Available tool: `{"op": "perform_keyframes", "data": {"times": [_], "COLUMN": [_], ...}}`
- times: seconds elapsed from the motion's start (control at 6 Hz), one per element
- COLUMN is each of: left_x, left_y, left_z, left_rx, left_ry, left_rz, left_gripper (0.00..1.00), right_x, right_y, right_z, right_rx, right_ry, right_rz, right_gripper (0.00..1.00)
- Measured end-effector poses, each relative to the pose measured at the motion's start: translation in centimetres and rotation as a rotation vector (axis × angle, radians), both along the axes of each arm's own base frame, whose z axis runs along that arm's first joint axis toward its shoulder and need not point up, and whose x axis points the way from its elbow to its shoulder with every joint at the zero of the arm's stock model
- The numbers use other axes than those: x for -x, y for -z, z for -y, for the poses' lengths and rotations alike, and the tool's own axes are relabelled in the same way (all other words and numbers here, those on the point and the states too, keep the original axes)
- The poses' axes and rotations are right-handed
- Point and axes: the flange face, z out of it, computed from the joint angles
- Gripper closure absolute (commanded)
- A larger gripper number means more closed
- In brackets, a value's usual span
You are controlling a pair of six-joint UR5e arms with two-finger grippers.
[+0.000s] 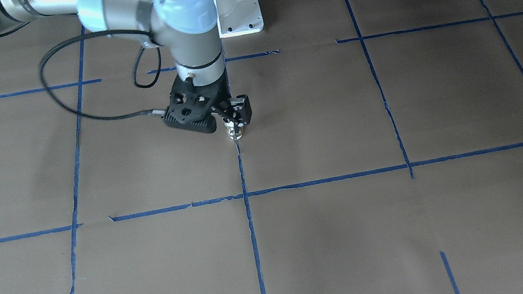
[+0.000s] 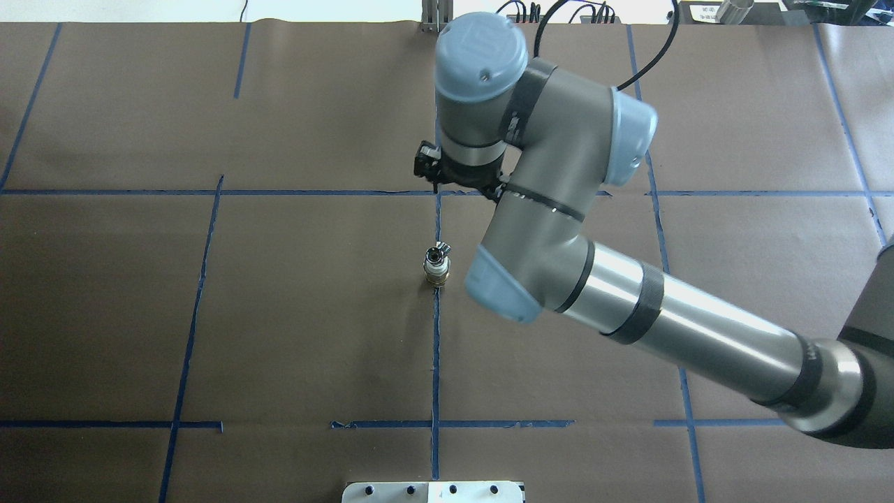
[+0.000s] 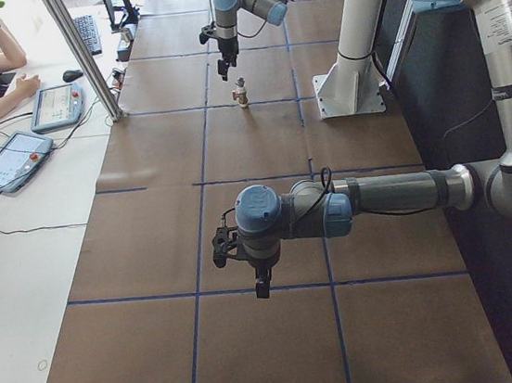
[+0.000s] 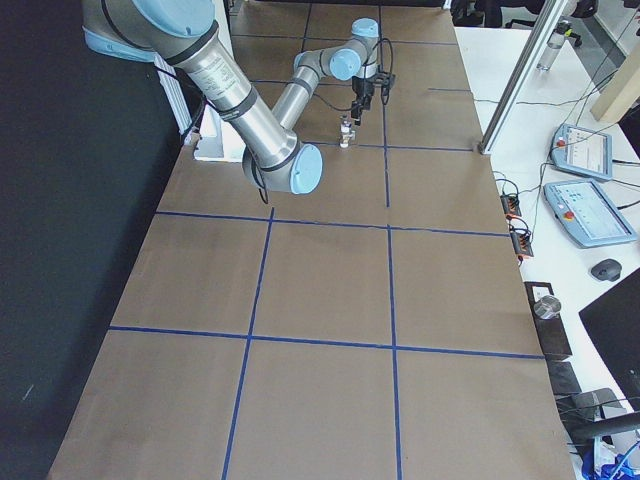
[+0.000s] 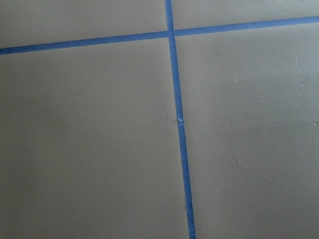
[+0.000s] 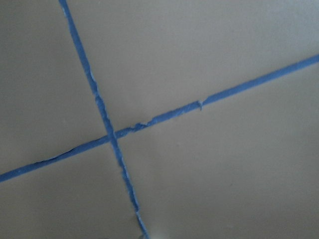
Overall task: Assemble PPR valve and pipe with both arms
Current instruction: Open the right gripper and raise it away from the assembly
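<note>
Nearest, left gripper [image 3: 261, 286] is held over table [image 2: 279, 314], lower centre; finger gap cannot be told; valve [image 2: 437, 264] is stood upright on blue tape line [image 2: 436, 349], centre; right gripper [image 1: 236, 120] is hung above it, apart; opening cannot be told.

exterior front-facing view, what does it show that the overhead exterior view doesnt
Only front-facing: the right gripper in plain sight, its tip overlapping the top of the valve. Only overhead: the valve whole and upright, apart from the gripper, which is mostly hidden under the wrist, plus black cables beyond the far edge of the table. Both: the valve on the centre blue tape line, and the white base plate.
</note>
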Motion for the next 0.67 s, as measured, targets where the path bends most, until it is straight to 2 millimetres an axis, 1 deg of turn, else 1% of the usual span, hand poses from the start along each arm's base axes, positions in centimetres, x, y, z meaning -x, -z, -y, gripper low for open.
{"op": "perform_keyframes", "data": {"times": [0.17,0.33,0.5,0.67], "left_x": [0.0,0.0,0.0,-0.1], "left_y": [-0.2,-1.3,-2.5,-2.6], "left_z": [0.0,-0.1,0.1,0.4], "left_rx": [0.005,0.019,0.033,0.031], "left_ry": [0.000,-0.003,-0.008,-0.009], "left_rz": [-0.003,-0.004,-0.004,-0.005], "left_gripper": [0.00,0.00,0.00,0.00], "right_x": [-4.7,-11.1,-18.7,-25.7], "right_y": [-3.2,-7.6,-12.8,-18.5], "right_z": [3.7,7.5,10.3,11.0], "right_rx": [-0.028,-0.073,-0.132,-0.195], "right_ry": [0.066,0.139,0.210,0.283], "right_rz": [-0.001,-0.001,-0.001,-0.006], "right_gripper": [0.01,0.01,0.00,0.00]}}
